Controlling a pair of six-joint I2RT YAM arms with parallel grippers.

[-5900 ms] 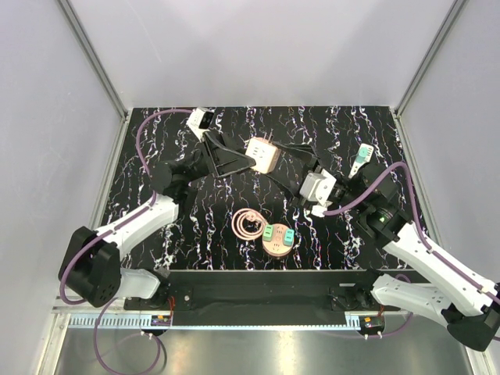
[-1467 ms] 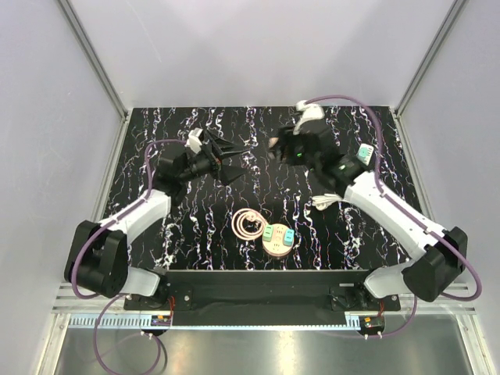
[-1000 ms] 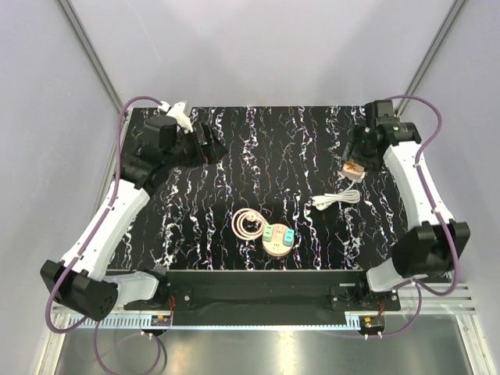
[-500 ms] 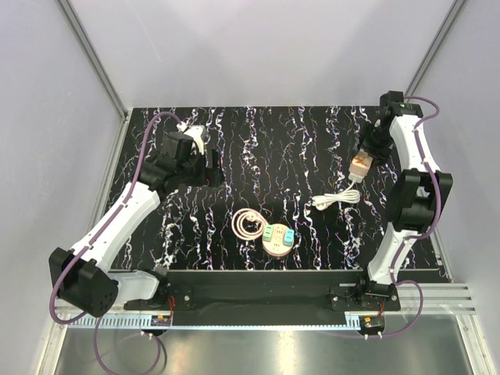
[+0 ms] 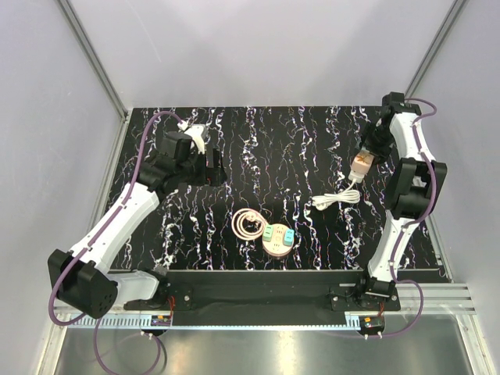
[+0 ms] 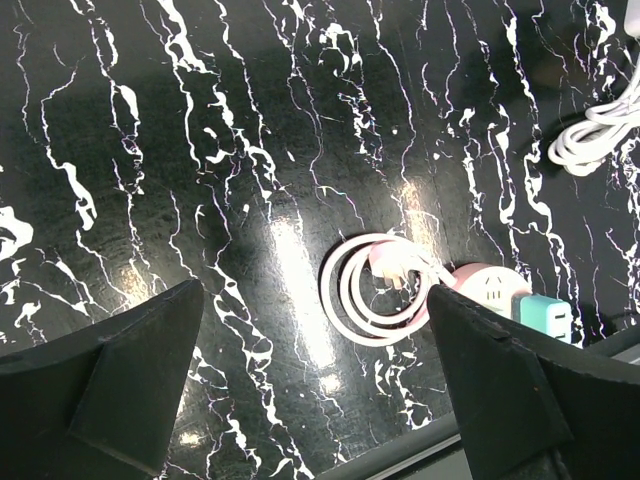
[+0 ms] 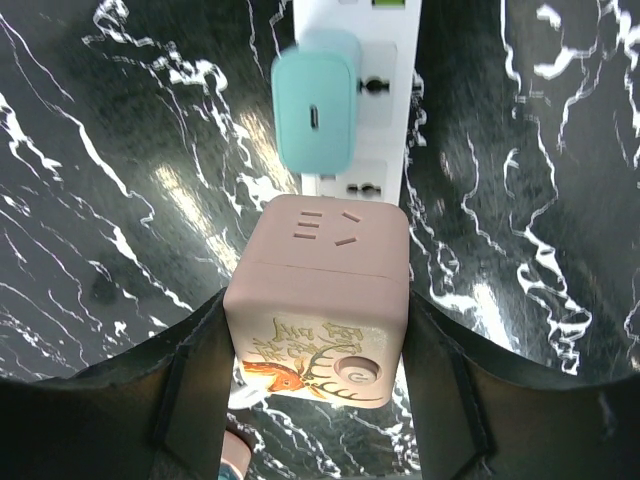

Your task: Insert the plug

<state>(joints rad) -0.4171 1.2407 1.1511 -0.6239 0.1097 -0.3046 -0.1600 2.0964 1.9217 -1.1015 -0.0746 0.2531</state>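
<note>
Top external spotter: Pale grey walls (image 5: 258,55) and metal corner posts (image 5: 98,62) box in your black, white-veined table (image 5: 297,141). Your left gripper (image 5: 213,170) hovers over the far left part, jaws spread wide with nothing between them. Your right gripper (image 5: 362,160) sits up by the far right edge.

Right wrist spotter: Under it you have the white power strip (image 7: 388,140) lying flat, long axis running straight away from your wrist. Your fingers (image 7: 190,400) are clamped on the pink cube plug (image 7: 320,270), one on each side, over the strip's near end. Its slotted face looks up and away, its deer-printed face toward your camera; the prongs are hidden. Just beyond, a teal charger (image 7: 315,110) sits in the strip.
</note>
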